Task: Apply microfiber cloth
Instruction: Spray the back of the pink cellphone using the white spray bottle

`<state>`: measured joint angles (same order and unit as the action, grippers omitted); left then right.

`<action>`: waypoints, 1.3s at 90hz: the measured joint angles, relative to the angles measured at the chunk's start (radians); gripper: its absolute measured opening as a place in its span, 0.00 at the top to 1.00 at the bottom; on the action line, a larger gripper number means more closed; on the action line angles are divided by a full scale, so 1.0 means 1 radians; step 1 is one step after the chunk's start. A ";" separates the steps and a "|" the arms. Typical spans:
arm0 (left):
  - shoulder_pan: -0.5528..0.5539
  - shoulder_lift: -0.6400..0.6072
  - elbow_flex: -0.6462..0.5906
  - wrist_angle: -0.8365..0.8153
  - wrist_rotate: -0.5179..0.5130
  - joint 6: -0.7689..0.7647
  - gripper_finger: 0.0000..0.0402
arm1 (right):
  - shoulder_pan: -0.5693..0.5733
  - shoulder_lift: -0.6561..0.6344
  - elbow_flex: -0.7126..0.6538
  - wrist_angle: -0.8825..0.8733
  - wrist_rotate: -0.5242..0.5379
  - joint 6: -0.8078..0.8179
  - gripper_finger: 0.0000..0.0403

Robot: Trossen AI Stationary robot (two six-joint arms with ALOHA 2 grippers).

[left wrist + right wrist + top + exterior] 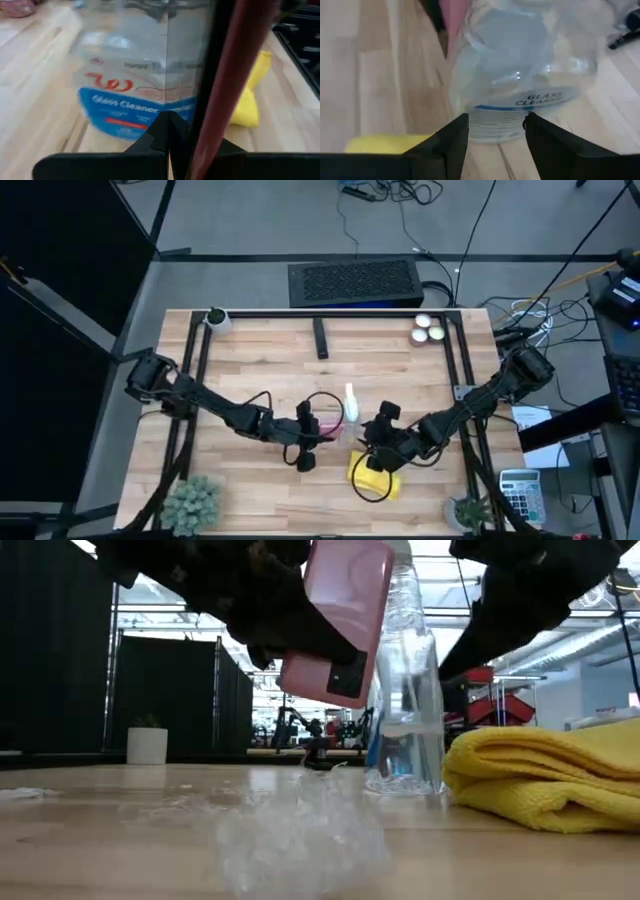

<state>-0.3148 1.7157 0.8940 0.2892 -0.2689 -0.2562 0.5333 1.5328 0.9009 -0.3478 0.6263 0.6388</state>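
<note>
The yellow microfiber cloth (375,480) lies folded on the table near the front edge, right of centre; it also shows in the low view (545,775). A clear spray bottle (350,405) with a blue label (130,110) stands upright mid-table. My left gripper (312,426) is shut on a phone in a pink case (335,620), held up beside the bottle. My right gripper (495,132) stands open just above the cloth's far edge, pointing at the bottle's base, with nothing between its fingers. My left gripper pinches the phone between its two fingers, one on each flat face; the phone's pink edge (220,120) rises edge-on from the fingers. The arm comes from the table's left. The phone is lifted clear of the table and tilted, close to the bottle's upper part.
A crumpled clear plastic piece (300,835) lies near the front edge. Potted plants stand at the far left (215,318) and both near corners (190,502). Three round white things (428,328) and a black bar (320,338) lie at the back.
</note>
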 joint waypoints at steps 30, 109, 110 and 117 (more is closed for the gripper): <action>-0.021 -0.125 0.004 -0.231 -0.116 0.007 0.98 | 0.010 -0.003 0.024 -0.240 -0.014 0.007 0.57; -0.030 -0.042 -0.002 -0.152 0.033 -0.032 0.98 | -0.071 0.003 -0.124 0.281 -0.084 0.010 0.57; -0.035 -0.042 -0.002 -0.151 0.035 -0.037 0.98 | -0.068 0.003 -0.124 0.284 -0.083 0.015 0.57; -0.071 -0.042 -0.002 -0.150 0.038 -0.065 0.98 | -0.044 0.002 -0.124 0.306 -0.078 0.051 0.57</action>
<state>-0.3855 1.6737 0.8917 0.1392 -0.2314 -0.3215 0.4889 1.5352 0.7769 -0.0421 0.5488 0.6899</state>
